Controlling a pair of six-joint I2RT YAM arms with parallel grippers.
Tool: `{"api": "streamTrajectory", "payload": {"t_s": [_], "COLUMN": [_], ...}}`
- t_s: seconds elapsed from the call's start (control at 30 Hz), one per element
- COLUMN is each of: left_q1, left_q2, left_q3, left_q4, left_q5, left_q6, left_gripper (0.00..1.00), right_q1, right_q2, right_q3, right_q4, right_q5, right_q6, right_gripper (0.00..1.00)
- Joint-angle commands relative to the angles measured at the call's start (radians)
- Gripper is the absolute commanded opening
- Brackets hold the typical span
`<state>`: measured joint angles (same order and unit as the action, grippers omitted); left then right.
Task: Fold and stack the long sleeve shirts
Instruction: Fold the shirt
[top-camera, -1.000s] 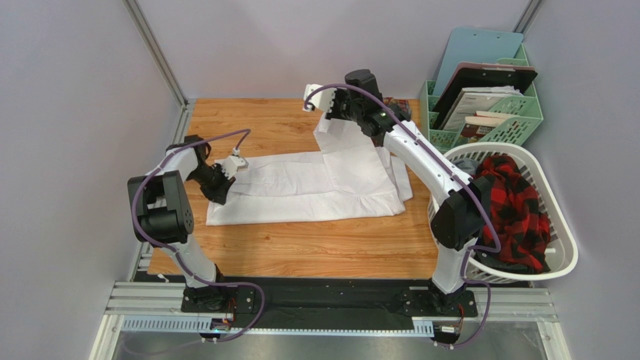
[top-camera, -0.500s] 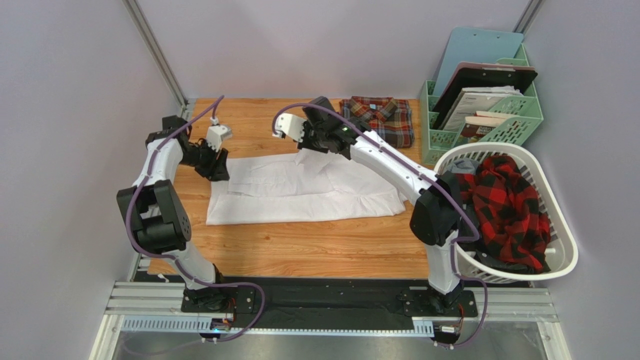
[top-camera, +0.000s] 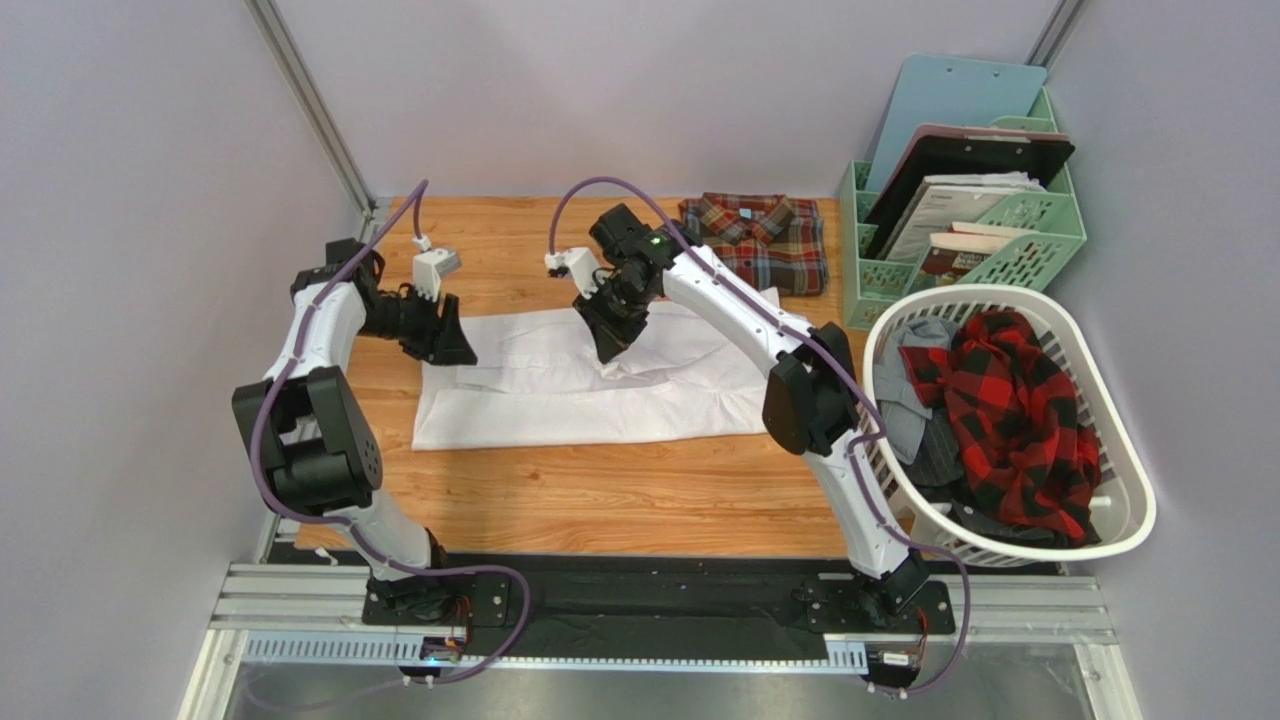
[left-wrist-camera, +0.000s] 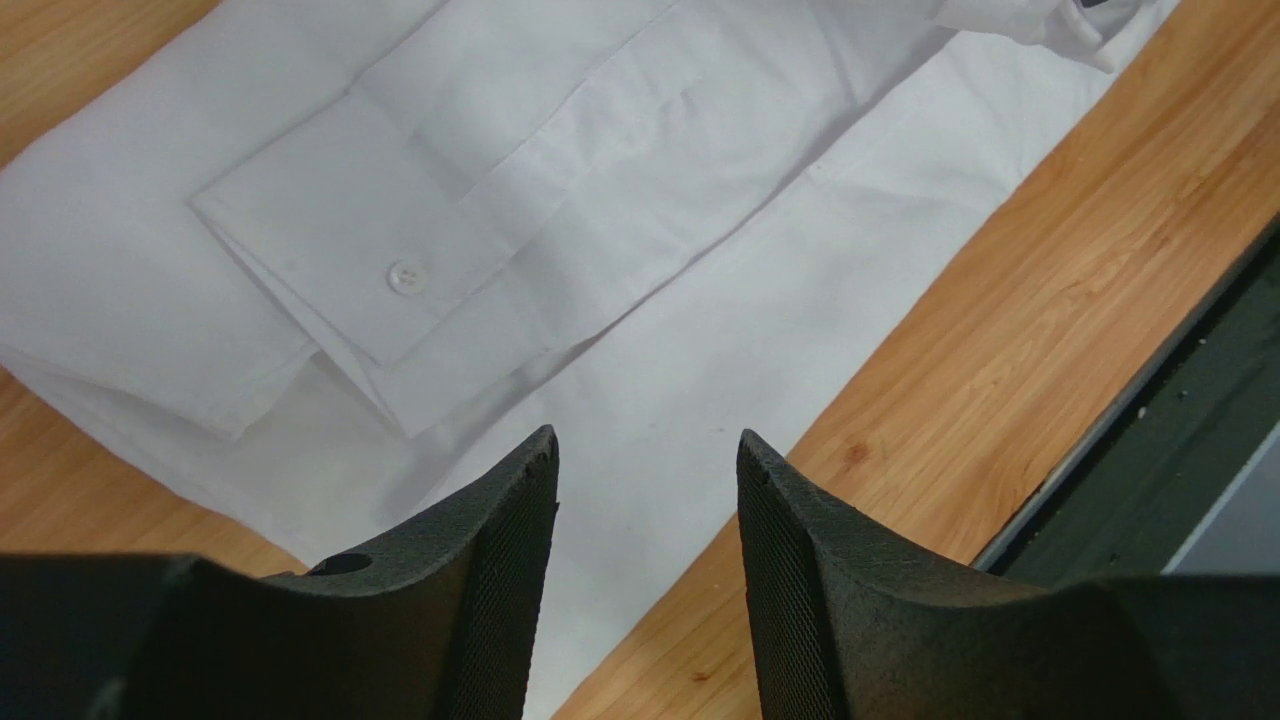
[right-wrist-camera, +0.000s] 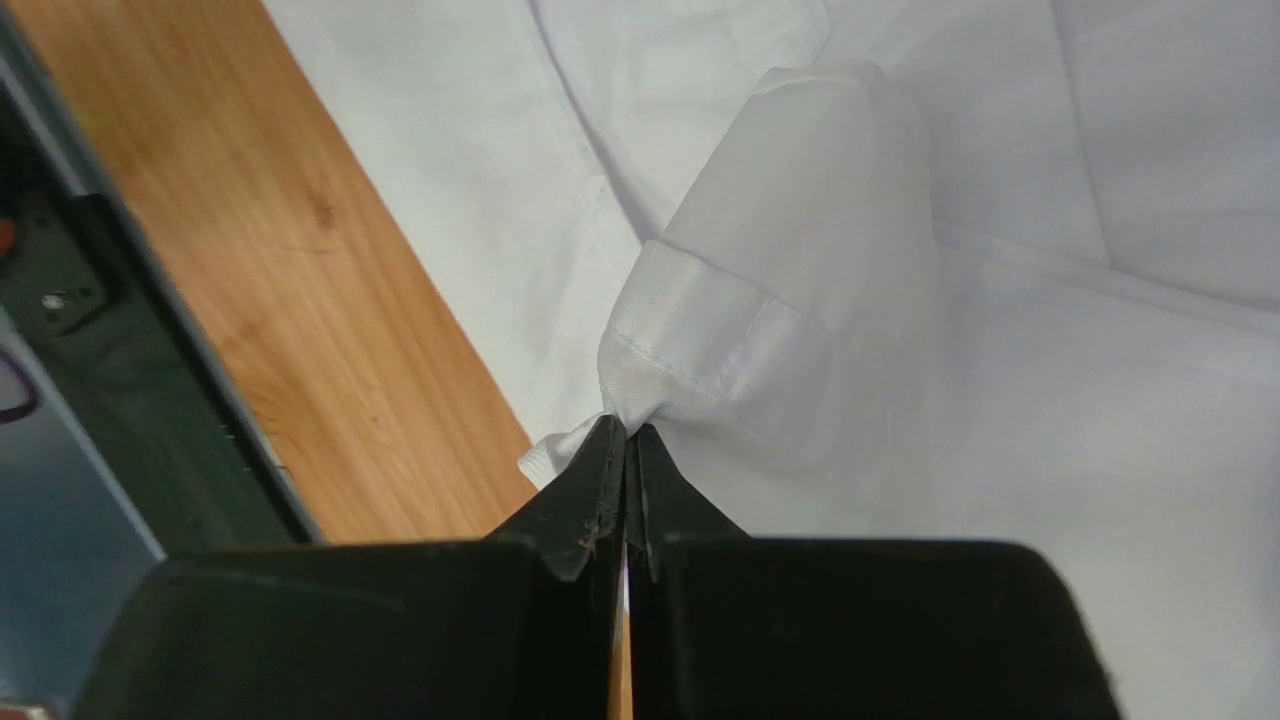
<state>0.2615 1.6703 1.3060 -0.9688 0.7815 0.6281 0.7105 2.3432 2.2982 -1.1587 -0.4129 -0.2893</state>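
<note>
The white shirt (top-camera: 601, 393) lies spread lengthwise on the wooden table (top-camera: 601, 495). It fills the left wrist view (left-wrist-camera: 631, 180), with a buttoned cuff folded onto it, and the right wrist view (right-wrist-camera: 1052, 375). My right gripper (top-camera: 613, 342) is shut on a cuffed fold of the white shirt (right-wrist-camera: 751, 315), held over the shirt's middle. My left gripper (top-camera: 455, 342) is open and empty above the shirt's left end. The plaid shirt (top-camera: 759, 240) lies folded at the back of the table.
A white laundry basket (top-camera: 1120, 495) holding a red and black checked garment (top-camera: 1029, 405) stands at the right. A green file rack (top-camera: 1059, 225) with folders is at the back right. Grey walls close in left and right.
My right gripper has carried the white fold from the back right over to the shirt's middle and lowered it. My left gripper moved back and let go, now open above the left end.
</note>
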Motion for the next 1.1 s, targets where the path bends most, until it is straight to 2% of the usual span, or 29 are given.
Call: {"api": "streamTrajectory", "payload": {"t_s": [0.0, 0.13, 0.33, 0.47, 0.5, 0.6, 0.63, 0.73, 0.83, 0.97, 1.07], "left_q1": [0.002, 0.002, -0.005, -0.063, -0.120, -0.238, -0.258, -0.384, -0.464, -0.513, -0.527], "left_q2": [-0.081, -0.119, -0.136, -0.152, -0.155, -0.167, -0.165, -0.124, -0.023, 0.167, 0.251], "left_q3": [-0.036, -0.070, -0.100, -0.163, -0.175, -0.249, -0.282, -0.315, -0.294, -0.211, -0.168], "left_q4": [-0.015, -0.011, 0.022, 0.197, 0.244, 0.494, 0.624, 0.845, 1.005, 1.054, 1.056], "left_q5": [0.113, 0.147, 0.189, 0.252, 0.233, 0.191, 0.177, 0.110, 0.055, 0.012, -0.016], "left_q6": [-0.045, -0.047, -0.066, -0.284, -0.332, -0.587, -0.710, -0.890, -1.020, -1.082, -1.081], "left_gripper": [0.54, 0.54, 0.55, 0.54, 0.54, 0.54, 0.55, 0.55, 0.56, 0.57, 0.57], "right_q1": [-0.095, -0.207, -0.275, -0.309, -0.319, -0.330, -0.333, -0.338, -0.341, -0.347, -0.348], "right_q2": [-0.054, -0.087, -0.090, -0.065, -0.059, -0.042, -0.038, -0.038, -0.038, -0.032, -0.032], "right_q3": [0.017, -0.080, -0.299, -0.359, -0.362, -0.364, -0.365, -0.365, -0.364, -0.365, -0.375], "right_q4": [0.061, 0.198, 0.195, 0.203, 0.203, 0.203, 0.203, 0.203, 0.203, 0.197, 0.189], "right_q5": [-0.288, -0.461, -0.386, -0.307, -0.291, -0.239, -0.221, -0.175, -0.107, -0.080, -0.069], "right_q6": [0.173, 0.347, 0.341, 0.345, 0.345, 0.346, 0.346, 0.343, 0.338, 0.329, 0.320], "right_gripper": [0.00, 0.00, 0.00, 0.00, 0.00, 0.00, 0.00, 0.00, 0.00, 0.00, 0.00]}}
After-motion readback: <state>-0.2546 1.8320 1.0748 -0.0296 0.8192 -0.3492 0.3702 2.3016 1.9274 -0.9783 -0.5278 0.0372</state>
